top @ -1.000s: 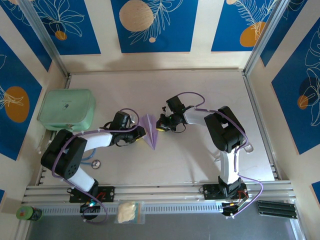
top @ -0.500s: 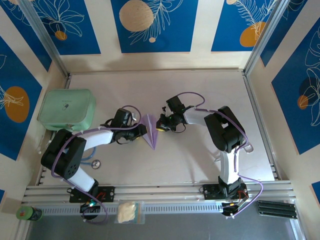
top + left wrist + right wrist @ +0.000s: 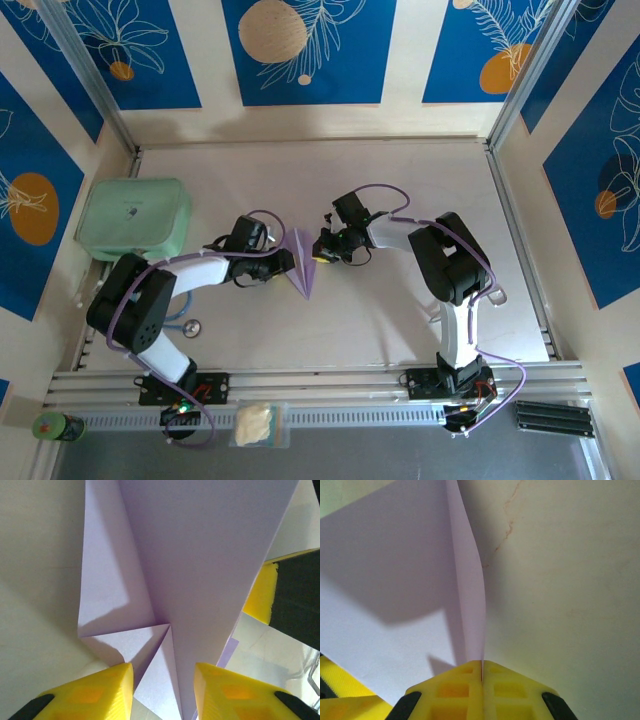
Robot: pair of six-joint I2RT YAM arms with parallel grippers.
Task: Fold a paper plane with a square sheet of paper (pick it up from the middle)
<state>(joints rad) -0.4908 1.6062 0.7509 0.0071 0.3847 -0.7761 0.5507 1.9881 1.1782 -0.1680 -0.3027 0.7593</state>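
Note:
The square sheet of paper is folded into a pale lilac paper plane [image 3: 302,265] in the middle of the table, its point toward the near edge. My left gripper [image 3: 283,263] is at the plane's left side, jaws apart, with a folded flap [image 3: 150,645] lying between the yellow fingertips [image 3: 100,690]. My right gripper [image 3: 319,250] is at the plane's right side, shut on a raised fold of the paper plane [image 3: 470,605] that stands up from the pinched jaws. The right gripper's yellow finger [image 3: 260,592] shows beyond the paper plane [image 3: 200,570] in the left wrist view.
A mint-green rounded box [image 3: 134,220] sits at the table's left edge. A blue stethoscope lies near the left arm's base. On the front rail are a green can [image 3: 55,427] and a small bag [image 3: 258,424].
My left gripper has crept slightly farther up along the plane's left edge. The right gripper and the plane have barely moved.

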